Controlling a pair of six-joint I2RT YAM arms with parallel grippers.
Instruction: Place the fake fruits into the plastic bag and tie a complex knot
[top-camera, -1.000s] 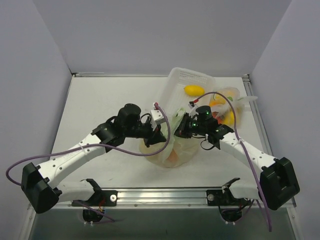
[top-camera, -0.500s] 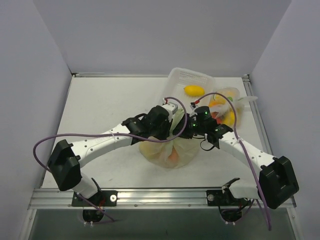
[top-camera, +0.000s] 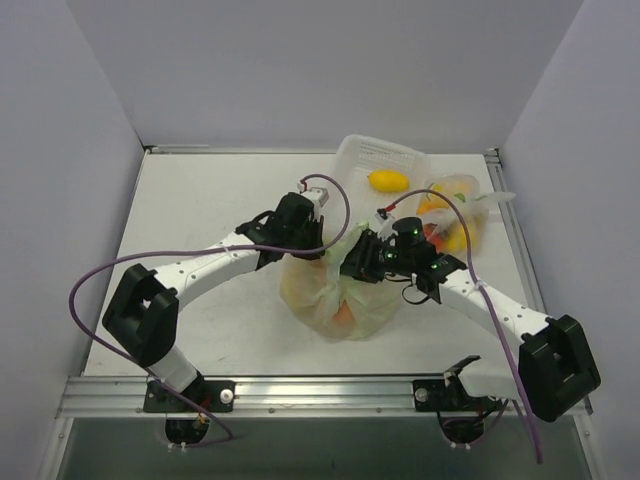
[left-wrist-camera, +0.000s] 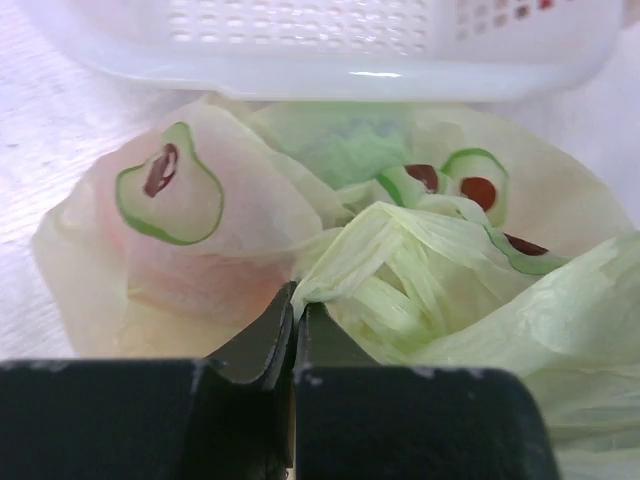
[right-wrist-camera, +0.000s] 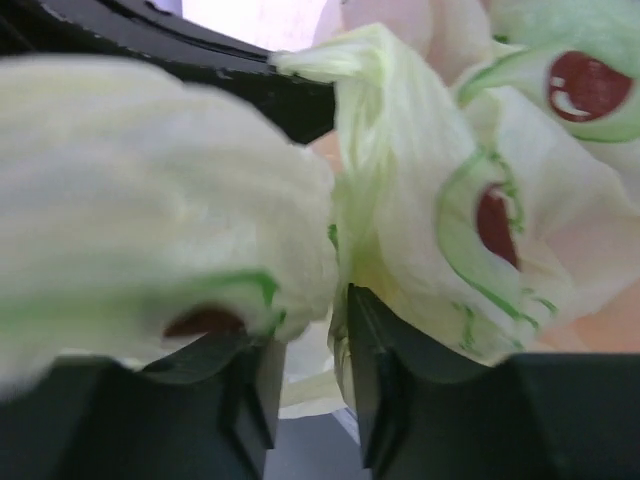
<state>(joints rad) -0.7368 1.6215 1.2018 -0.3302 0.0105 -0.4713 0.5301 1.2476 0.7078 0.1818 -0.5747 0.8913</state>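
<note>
The pale green plastic bag (top-camera: 340, 297) printed with halved avocados sits between both arms, its top bunched. An orange fake fruit (top-camera: 346, 313) shows through its film. My left gripper (top-camera: 318, 250) reaches over the bag from the left. In the left wrist view the left gripper (left-wrist-camera: 297, 303) is shut on a twisted strand of the bag (left-wrist-camera: 400, 270). My right gripper (top-camera: 353, 263) is at the bag's right top. In the right wrist view the right gripper (right-wrist-camera: 338, 335) has its jaws parted, with the bag's film (right-wrist-camera: 420, 220) draped over both fingers.
A white slotted basket (top-camera: 360, 160) stands tilted behind the bag with a yellow lemon (top-camera: 388, 180) in it. To its right lies a clear bag (top-camera: 470, 190) holding several more fruits. The basket's wall (left-wrist-camera: 350, 40) fills the top of the left wrist view.
The left arm has moved down and forward, carrying its pinched strand over the bag's top. The right gripper's jaws have parted from shut. The bag's top has gathered tighter.
</note>
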